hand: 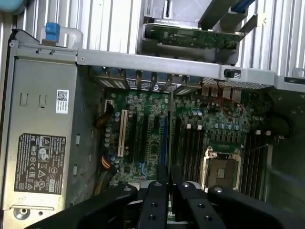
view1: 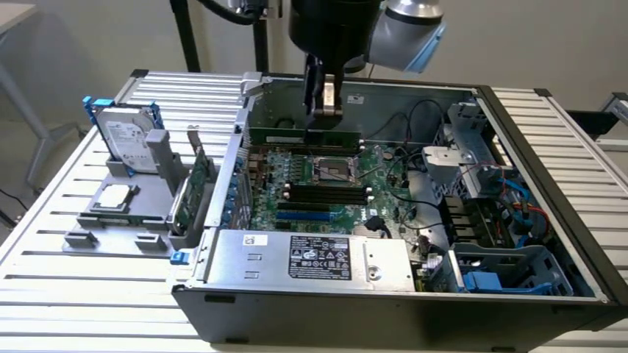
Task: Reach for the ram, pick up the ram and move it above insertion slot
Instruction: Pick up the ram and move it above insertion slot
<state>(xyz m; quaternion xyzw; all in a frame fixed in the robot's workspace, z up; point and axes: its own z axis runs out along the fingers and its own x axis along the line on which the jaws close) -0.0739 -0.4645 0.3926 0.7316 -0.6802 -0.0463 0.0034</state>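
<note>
A grey metal power supply box [view1: 309, 259] with a black-and-white rating label fills the near edge of the open black computer case [view1: 393, 309] in the lower centre of the exterior view. Behind it lies the green motherboard [view1: 324, 184], its black memory slots [view1: 324, 195] running in parallel rows just in front of the square silver CPU socket [view1: 334, 170] at mid-frame. At the exterior view's left, on the slatted aluminium table [view1: 59, 294], a grey plastic fixture [view1: 123, 209] carries an upright green expansion card [view1: 201, 184] and, further back, a silver hard drive [view1: 128, 140] in a blue-edged bracket.

Beyond the socket, in the upper centre of the frame, the long, thin green ram stick [view1: 299, 137] hangs level above the board, pinched on its top edge by the black two-fingered gripper [view1: 326, 121] of the arm, whose fingers are closed tight against it. In the wrist view the gripper [hand: 169, 183] shows its two black fingers [hand: 156, 200] pressed together on the ram's thin edge [hand: 169, 143], which runs up the frame above the motherboard [hand: 143, 138] beside the memory slots [hand: 190, 148].
</note>
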